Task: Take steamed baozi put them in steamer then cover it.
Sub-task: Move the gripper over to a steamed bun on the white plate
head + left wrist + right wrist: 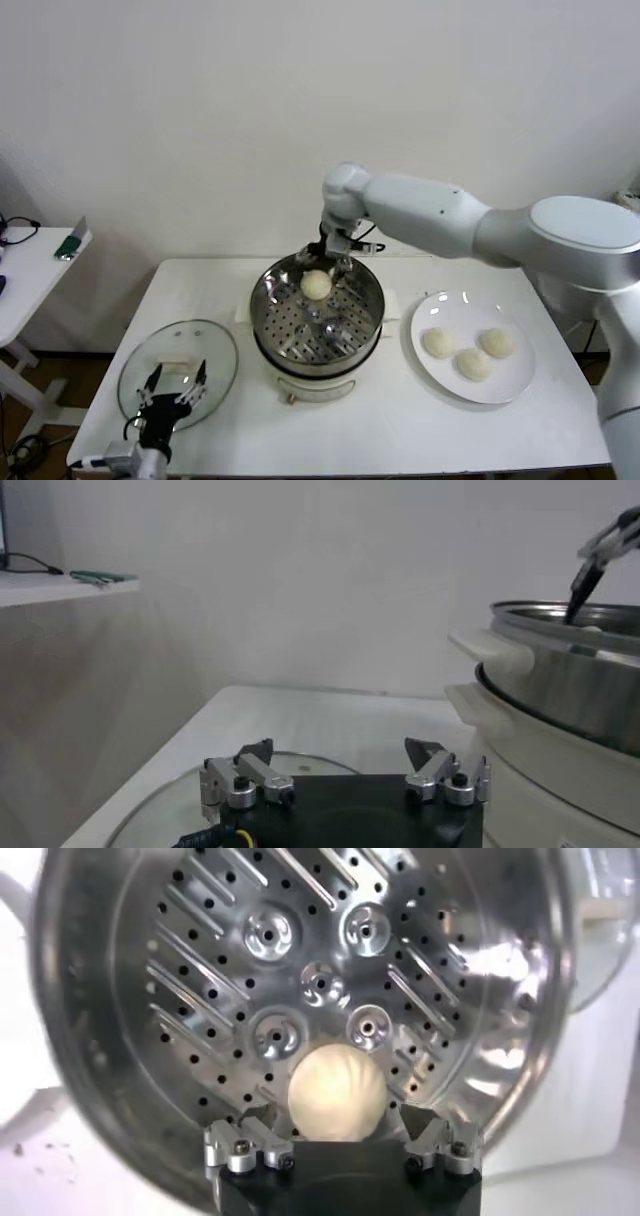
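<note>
One steamer [318, 322] stands mid-bench on its white cooker base, and everything else is placed from it. Four steamed baozi show in all: one bun [316, 285] lies on the perforated floor at the far side of the steamer, and three more [469, 352] sit on a white plate [440, 385] just beside the steamer on the robot's right. One cover [178, 372], glass with a white handle, lies flat on the bench [400, 430] to the steamer's left. The right gripper [335, 258] hangs over the steamer's far rim, its fingers spread wide with the bun between them but not pinched; the right wrist view shows this best, the bun [337, 1095] resting on the holed metal with a gap to each fingertip. The left gripper [175, 385] hovers over the cover, jaws fully apart and holding nothing. The left wrist view shows the steamer's side wall [570, 695] and the right gripper's fingers [585, 575] dipping past its rim. A side table stands well off to the steamer's left.
</note>
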